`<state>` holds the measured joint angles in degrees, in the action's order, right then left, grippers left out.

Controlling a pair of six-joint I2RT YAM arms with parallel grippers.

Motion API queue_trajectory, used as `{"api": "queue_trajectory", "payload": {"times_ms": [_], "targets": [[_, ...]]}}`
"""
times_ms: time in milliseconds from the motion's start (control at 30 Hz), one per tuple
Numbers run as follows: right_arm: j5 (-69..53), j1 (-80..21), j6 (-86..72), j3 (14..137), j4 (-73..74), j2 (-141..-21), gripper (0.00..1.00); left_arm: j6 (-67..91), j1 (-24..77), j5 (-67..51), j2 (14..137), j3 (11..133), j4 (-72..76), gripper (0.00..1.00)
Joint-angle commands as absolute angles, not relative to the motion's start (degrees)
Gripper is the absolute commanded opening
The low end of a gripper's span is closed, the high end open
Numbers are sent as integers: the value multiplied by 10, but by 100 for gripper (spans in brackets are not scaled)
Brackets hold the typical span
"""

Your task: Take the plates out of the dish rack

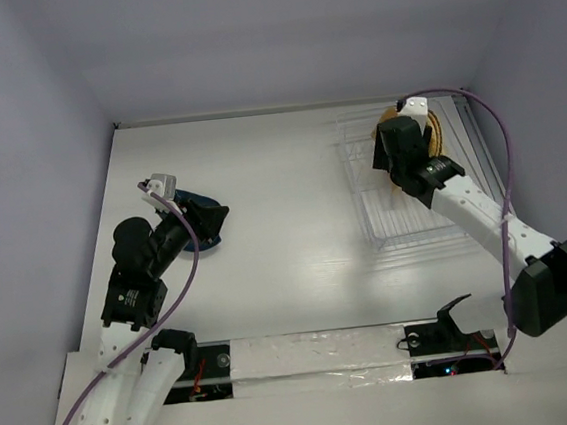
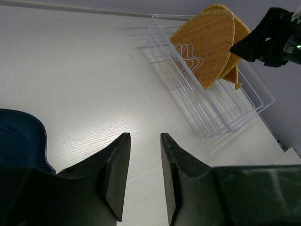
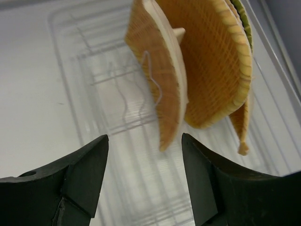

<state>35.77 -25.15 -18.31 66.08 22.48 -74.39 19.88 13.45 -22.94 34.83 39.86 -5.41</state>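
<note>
Several orange-tan plates (image 3: pixel 211 61) stand on edge in the clear dish rack (image 3: pixel 89 94) at the back right of the table; the nearest plate (image 3: pixel 164 80) leans just ahead of my right gripper (image 3: pixel 144 136). That gripper is wide open and empty, and hovers over the rack (image 1: pixel 416 230) close to the plates (image 1: pixel 434 130). The dark blue plate (image 2: pixel 19 141) lies flat on the table at the left. My left gripper (image 2: pixel 143 135) is open and empty just beside the blue plate (image 1: pixel 198 198). The left wrist view also shows the rack (image 2: pixel 225 113) and the orange plates (image 2: pixel 209 44) far off.
White walls close the table at the back and on both sides. Bare white tabletop (image 1: pixel 283 202) lies between the blue plate and the rack. A taped strip (image 1: pixel 307 356) runs along the near edge by the arm bases.
</note>
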Motion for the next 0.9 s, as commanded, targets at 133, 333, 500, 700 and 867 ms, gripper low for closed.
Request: {"api": "queue_trajectory", "payload": {"times_ms": [133, 333, 500, 700, 867], "targets": [[358, -188, -119, 731, 268, -818, 62, 198, 132, -241, 347, 403, -25, 32], [363, -177, -92, 809, 260, -914, 56, 199, 132, -243, 345, 403, -22, 33], [408, -177, -82, 845, 268, -975, 52, 199, 132, -243, 339, 403, -24, 34], [420, -177, -76, 831, 257, -982, 51, 199, 132, -253, 343, 403, -21, 41], [431, -177, -74, 841, 254, -998, 31, 199, 132, -251, 341, 403, -23, 47]]}}
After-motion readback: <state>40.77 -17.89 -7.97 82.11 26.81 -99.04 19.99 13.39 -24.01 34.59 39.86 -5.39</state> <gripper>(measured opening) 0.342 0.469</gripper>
